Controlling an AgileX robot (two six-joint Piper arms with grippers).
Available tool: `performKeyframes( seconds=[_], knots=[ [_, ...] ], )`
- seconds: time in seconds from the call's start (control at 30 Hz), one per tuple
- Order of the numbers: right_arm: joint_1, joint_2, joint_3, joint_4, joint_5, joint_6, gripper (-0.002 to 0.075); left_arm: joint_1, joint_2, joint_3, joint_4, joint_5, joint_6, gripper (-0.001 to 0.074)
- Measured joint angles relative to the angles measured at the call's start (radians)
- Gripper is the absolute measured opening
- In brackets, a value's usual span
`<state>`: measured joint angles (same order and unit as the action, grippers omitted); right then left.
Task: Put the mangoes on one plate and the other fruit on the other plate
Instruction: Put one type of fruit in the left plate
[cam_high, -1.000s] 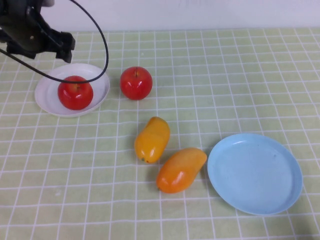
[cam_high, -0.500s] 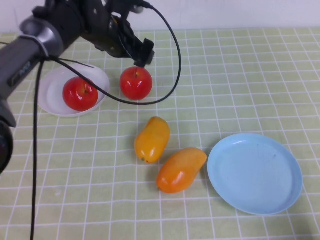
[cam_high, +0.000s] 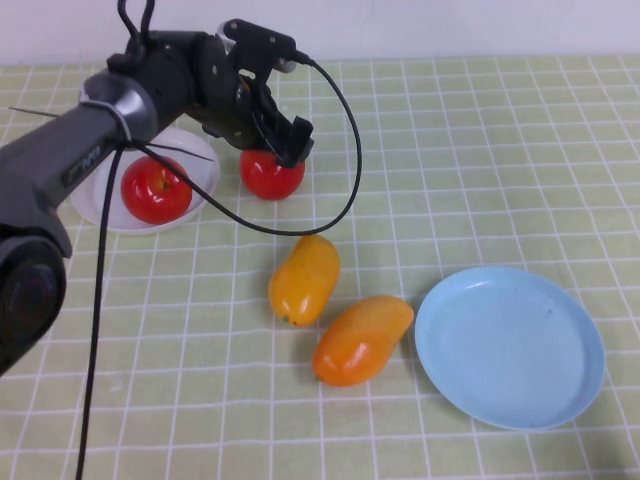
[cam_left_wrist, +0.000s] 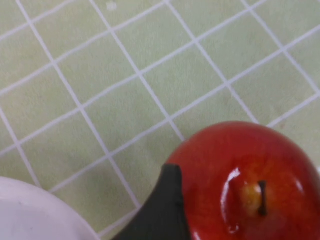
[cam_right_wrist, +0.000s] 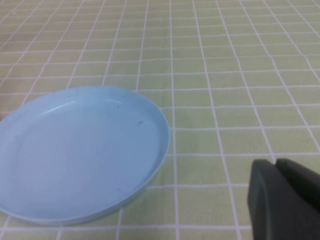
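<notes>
Where half a second ago the left hand (cam_high: 275, 140) hung just above the loose round glossy red apple (cam_high: 271, 174), it has now dropped onto it, dark fingers (cam_left_wrist: 160, 210) spread to either side and one pressed against the apple's skin, not yet clamped. Nothing else has moved. The second red apple (cam_high: 155, 188) sits in the small round white plastic plate (cam_high: 205, 180), just beside the first. Two smooth oblong orange-yellow mangoes (cam_high: 304, 279) (cam_high: 362, 338) lie near each other mid-surface on the green checked cloth (cam_high: 480, 150), the nearer one almost touching the large round light blue plastic plate (cam_high: 510, 345). The right hand (cam_right_wrist: 282, 200) hovers beside that blue plate; it is shut and empty.
</notes>
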<state>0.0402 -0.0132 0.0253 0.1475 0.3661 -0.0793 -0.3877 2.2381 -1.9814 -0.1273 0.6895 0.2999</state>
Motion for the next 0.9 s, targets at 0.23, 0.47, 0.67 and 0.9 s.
performKeyframes(
  seconds=[0.23, 0.47, 0.67, 0.9],
  knots=[
    [0.000, 0.000, 0.000, 0.000, 0.000, 0.000, -0.0016, 0.000, 0.026, 0.000, 0.002, -0.013, 0.000, 0.0669],
    [0.000, 0.000, 0.000, 0.000, 0.000, 0.000, -0.0016, 0.000, 0.026, 0.000, 0.004, -0.013, 0.000, 0.0595],
    [0.000, 0.000, 0.000, 0.000, 0.000, 0.000, -0.0016, 0.000, 0.014, 0.000, 0.014, -0.002, 0.000, 0.0573],
    [0.000, 0.000, 0.000, 0.000, 0.000, 0.000, -0.0016, 0.030, -0.104, 0.000, 0.072, 0.002, -0.002, 0.0573]
  ],
)
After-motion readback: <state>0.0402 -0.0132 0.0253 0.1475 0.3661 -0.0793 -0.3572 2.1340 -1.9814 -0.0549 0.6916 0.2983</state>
